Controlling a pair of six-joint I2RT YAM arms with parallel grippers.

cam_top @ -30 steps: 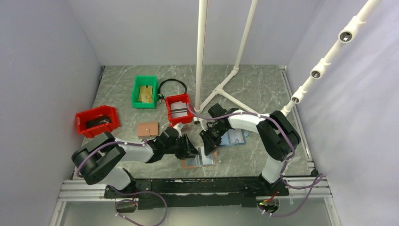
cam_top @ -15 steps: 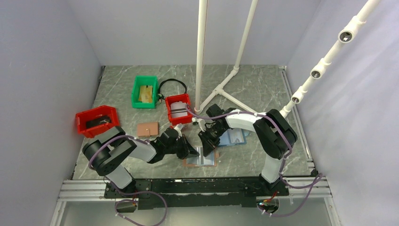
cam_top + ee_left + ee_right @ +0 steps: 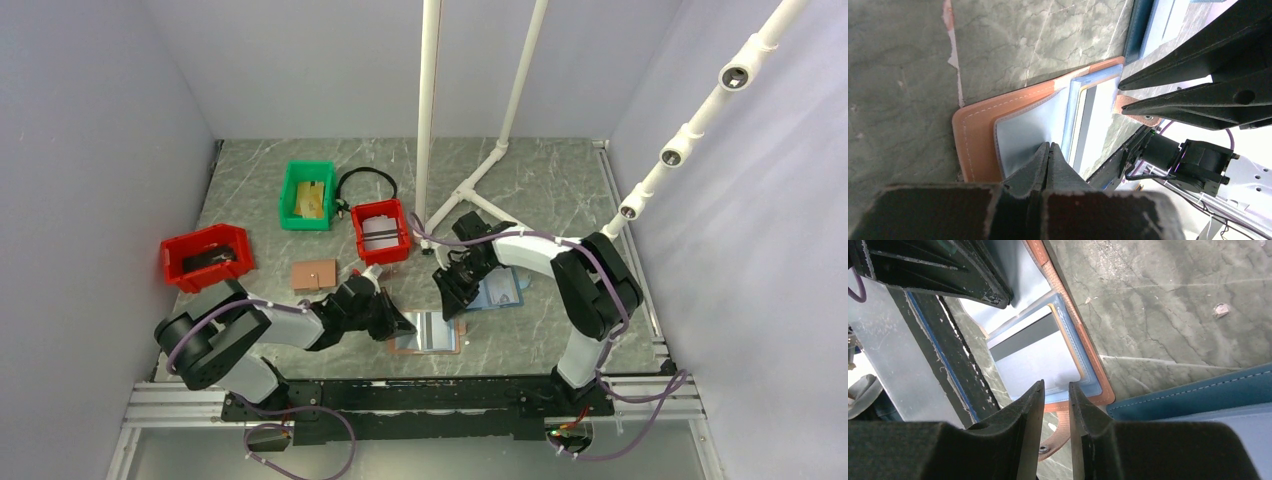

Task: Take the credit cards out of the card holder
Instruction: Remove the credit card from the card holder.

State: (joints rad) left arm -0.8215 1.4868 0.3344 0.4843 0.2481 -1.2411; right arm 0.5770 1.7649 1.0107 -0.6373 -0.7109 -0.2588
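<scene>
The card holder (image 3: 398, 346) lies open near the table's front, brown outside with a light blue inside (image 3: 1028, 135). A pale credit card (image 3: 1033, 357) with a dark stripe sits in its right-hand pocket, also showing as the card (image 3: 1100, 112) in the left wrist view. My left gripper (image 3: 1049, 148) is shut, with its tips down on the holder's left half (image 3: 405, 325). My right gripper (image 3: 1056, 386) hovers over the holder's right edge (image 3: 452, 300). It is open by a narrow gap with nothing in it. The snap tab (image 3: 1060, 432) lies below its fingers.
An all-blue bifold holder (image 3: 497, 292) lies just right of the brown one. Behind stand two red bins (image 3: 207, 257) (image 3: 381, 230), a green bin (image 3: 307, 195), a small brown item (image 3: 314, 275), a black cable loop (image 3: 366, 183) and white pipe posts (image 3: 428, 120).
My left gripper has closed and rests its tips on the holder's left half. My right gripper has shifted slightly up and to the right and opened a little.
</scene>
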